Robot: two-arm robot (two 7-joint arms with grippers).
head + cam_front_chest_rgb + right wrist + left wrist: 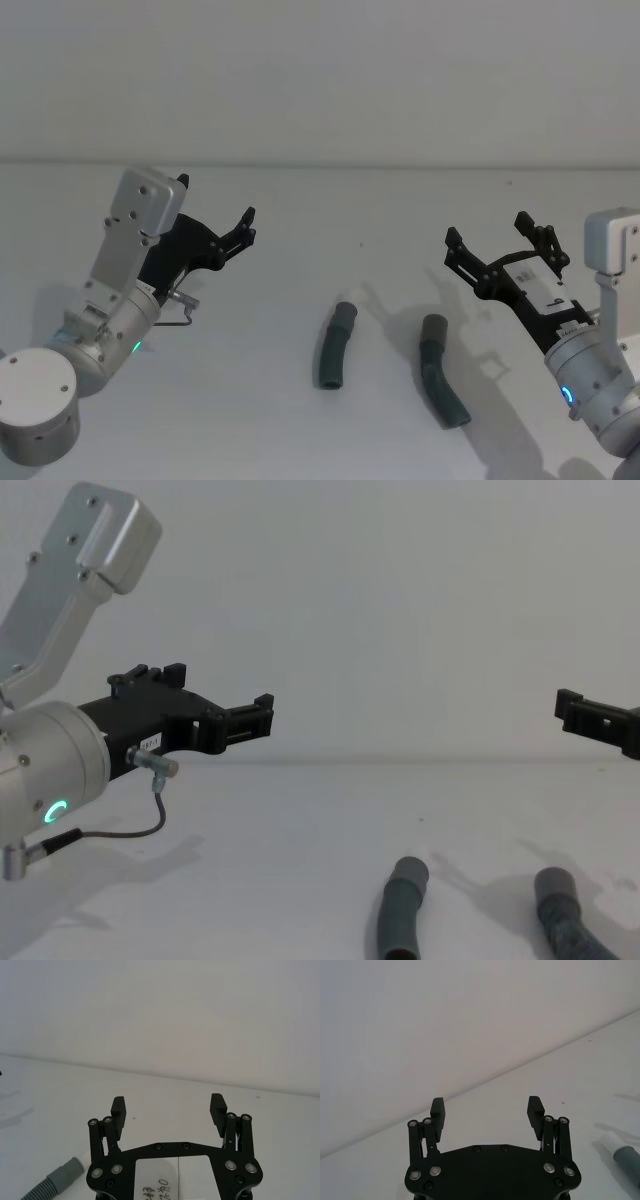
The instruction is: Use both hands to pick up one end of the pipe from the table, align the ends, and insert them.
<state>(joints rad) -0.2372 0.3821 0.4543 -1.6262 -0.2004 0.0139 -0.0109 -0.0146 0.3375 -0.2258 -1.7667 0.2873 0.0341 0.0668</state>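
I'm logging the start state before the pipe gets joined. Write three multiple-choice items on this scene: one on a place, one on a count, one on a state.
1. Where do the corrugated hose's cuffed ends lie?
A. On the table, between the left gripper and the right gripper
B. In the right gripper
C. Stacked on each other

2. How many cuffed ends does the head view show?
A. One
B. Two
C. Four

3. How do both grippers' jaws stand?
A. Shut on the hose
B. Shut, empty
C. Open, empty

Answers: 1 A, both ends rest on the table, with a raised gripper to either side. 2 B, one cuff tops each visible hose section. 3 C, each wrist view shows jaws spread with nothing between.
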